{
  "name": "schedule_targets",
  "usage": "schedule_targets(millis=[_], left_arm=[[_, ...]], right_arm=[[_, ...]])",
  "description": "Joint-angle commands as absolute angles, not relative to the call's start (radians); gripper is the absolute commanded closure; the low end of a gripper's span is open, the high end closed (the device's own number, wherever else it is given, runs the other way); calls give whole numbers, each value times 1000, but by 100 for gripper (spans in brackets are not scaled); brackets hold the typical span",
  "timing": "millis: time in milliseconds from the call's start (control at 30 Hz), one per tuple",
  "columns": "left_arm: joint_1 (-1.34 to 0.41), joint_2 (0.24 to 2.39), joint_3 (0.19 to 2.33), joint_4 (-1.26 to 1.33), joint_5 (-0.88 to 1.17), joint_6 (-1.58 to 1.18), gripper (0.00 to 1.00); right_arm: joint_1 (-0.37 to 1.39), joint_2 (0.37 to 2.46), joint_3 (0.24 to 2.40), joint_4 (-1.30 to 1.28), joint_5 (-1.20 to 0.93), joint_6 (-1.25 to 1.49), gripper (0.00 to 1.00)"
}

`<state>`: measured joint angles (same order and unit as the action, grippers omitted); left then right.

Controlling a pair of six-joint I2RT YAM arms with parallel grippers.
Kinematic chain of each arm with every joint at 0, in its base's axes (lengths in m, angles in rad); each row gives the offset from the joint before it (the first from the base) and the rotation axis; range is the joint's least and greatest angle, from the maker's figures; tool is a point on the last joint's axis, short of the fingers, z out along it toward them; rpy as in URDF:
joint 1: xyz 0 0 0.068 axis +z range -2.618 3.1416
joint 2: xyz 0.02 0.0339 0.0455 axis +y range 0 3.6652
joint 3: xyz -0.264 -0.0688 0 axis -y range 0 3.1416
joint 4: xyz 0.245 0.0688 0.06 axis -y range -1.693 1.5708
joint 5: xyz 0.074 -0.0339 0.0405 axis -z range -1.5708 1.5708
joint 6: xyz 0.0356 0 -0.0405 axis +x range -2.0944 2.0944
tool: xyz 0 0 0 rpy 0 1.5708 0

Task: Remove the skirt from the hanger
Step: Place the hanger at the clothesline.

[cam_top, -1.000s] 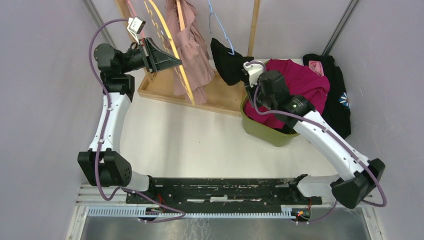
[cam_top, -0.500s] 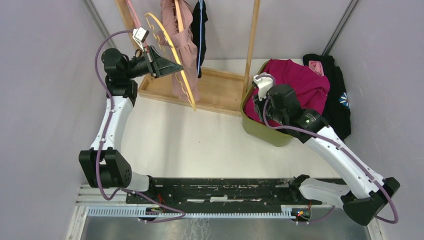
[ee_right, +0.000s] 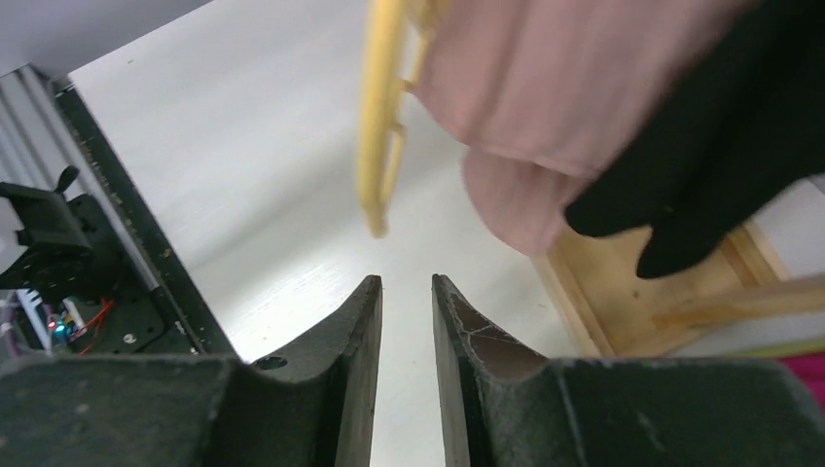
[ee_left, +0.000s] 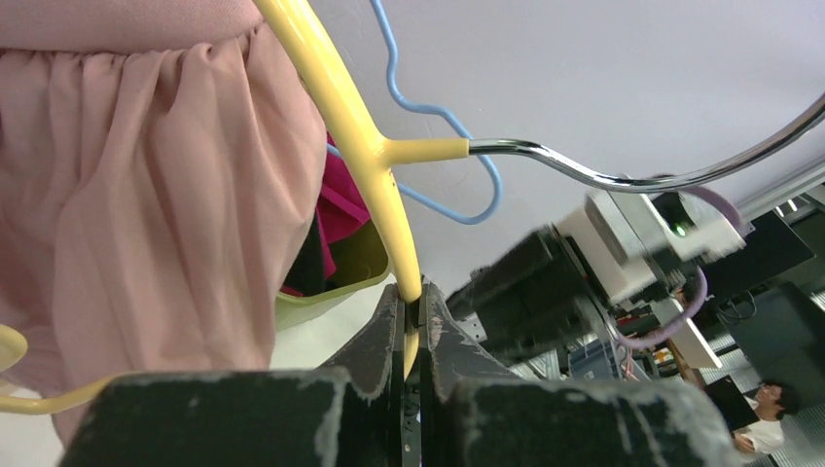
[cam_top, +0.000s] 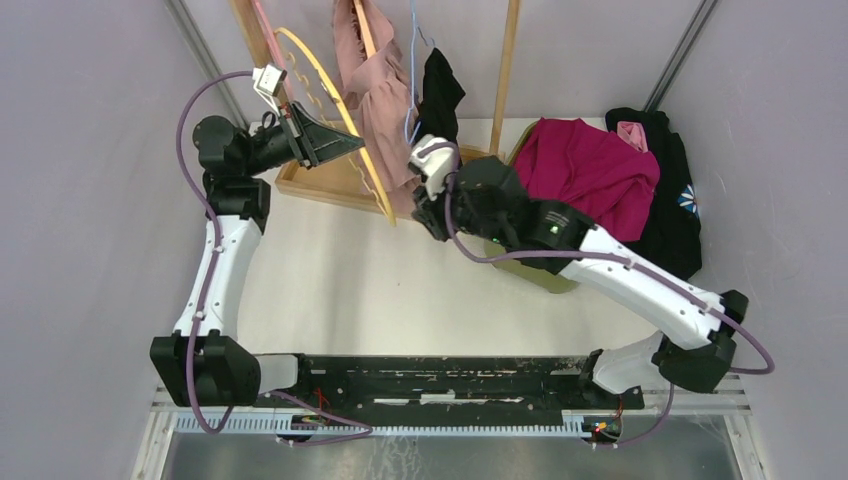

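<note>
Principally, one skirt (cam_top: 378,105): pale pink, thin gathered cloth, hanging from a peach-coloured hanger behind an empty yellow one (cam_top: 335,95) at the wooden rack (cam_top: 505,60) along the far side of the table, its hem reaching down toward the rack's base. By the look of it the item is light, soft and limp, apt to bunch and slide rather than hold a shape; best taken at the lower hem or a thick fold of the gathers, then drawn downward off the hanger (a judgement only). Left gripper (ee_left: 411,300): jaws closed tight on the yellow hanger's bar, just below the point where the metal hook joins it. Right gripper (ee_right: 407,292): jaws partly apart with nothing between them, pointing toward the yellow hanger's lower end, beside the skirt, near but not touching. Beside the skirt: one black garment (cam_top: 438,92) on a thin blue hanger (ee_left: 457,136). Containers: one olive-green bin (ee_left: 340,287) right of the rack, heaped with a magenta garment (cam_top: 590,170); a further dark garment (cam_top: 672,195) lies against the bin's far right side, whether inside it or outside cannot be told.
</note>
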<state>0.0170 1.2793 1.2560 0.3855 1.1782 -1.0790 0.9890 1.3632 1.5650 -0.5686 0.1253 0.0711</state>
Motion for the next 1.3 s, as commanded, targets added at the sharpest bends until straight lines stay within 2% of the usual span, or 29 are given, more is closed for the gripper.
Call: schedule_targets(millis=[0,167,367,833,933,1000,1267], left_arm=[[4,1237,1241,428,1145,-1067,97],[-12,1227,1198,428,1138,-1056,97],[-20,1205,1187,428,1140,-1060,97],[-72,1084,1154,425,1143,-1081,97],[-79,1067,1143,399,1146,-1060,97],[-79,1063,1147,373,1146,-1032,97],[-80,1124,1160,365,1137,-1003,97]], right_arm=[[1080,1432,1710,-507,153,39,69],[1131,1494,1796,-510,178,14,67],[1146,1520,1794,-452,256,-12,63],[1146,1663,1867,-440,338,-31,64],[1146,1671,1870,-441,354,-32,70],[1146,1674,1878,-463,368,-32,71],[1161,1542,1786,-454,356,-27,63]])
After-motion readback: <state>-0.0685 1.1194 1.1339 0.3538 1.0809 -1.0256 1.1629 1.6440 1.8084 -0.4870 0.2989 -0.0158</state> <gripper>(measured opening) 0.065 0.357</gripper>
